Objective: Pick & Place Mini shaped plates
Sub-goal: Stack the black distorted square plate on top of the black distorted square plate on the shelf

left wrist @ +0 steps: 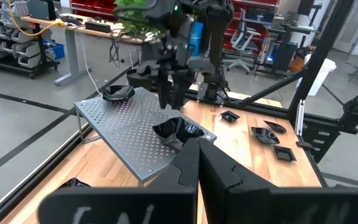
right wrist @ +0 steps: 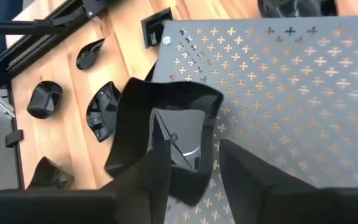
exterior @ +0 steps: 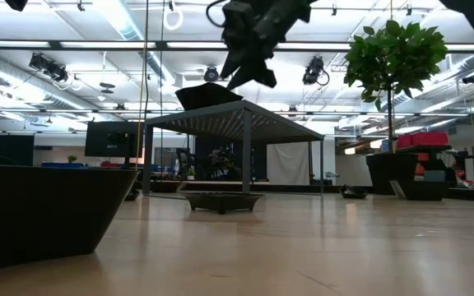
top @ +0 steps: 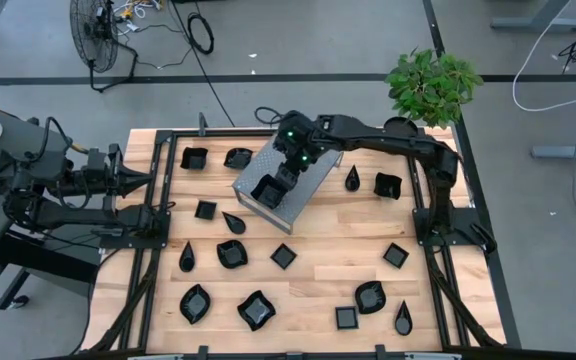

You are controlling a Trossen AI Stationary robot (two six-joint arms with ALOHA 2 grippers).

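Note:
A square black dish [top: 266, 188] lies on the perforated top of the grey metal box [top: 308, 185], near its left corner; the low view shows the dish [exterior: 208, 94] on the box's top. My right gripper [right wrist: 194, 165] is open just above this dish [right wrist: 166, 134], one finger over its hollow and one outside its rim. A second dish [left wrist: 118, 92] sits at the box's far end. Several more black dishes, such as a square one [top: 283, 255] and a teardrop one [top: 186, 256], lie scattered on the wooden table. My left gripper [top: 146, 182] waits shut at the table's left edge.
A potted plant [top: 433, 85] stands at the table's far right corner. Dishes lie close to the box on its left [top: 205, 209] and right [top: 388, 185]. In the low view, a large dark dish [exterior: 39, 205] fills the near left. Bare wood [top: 338, 250] shows mid-table.

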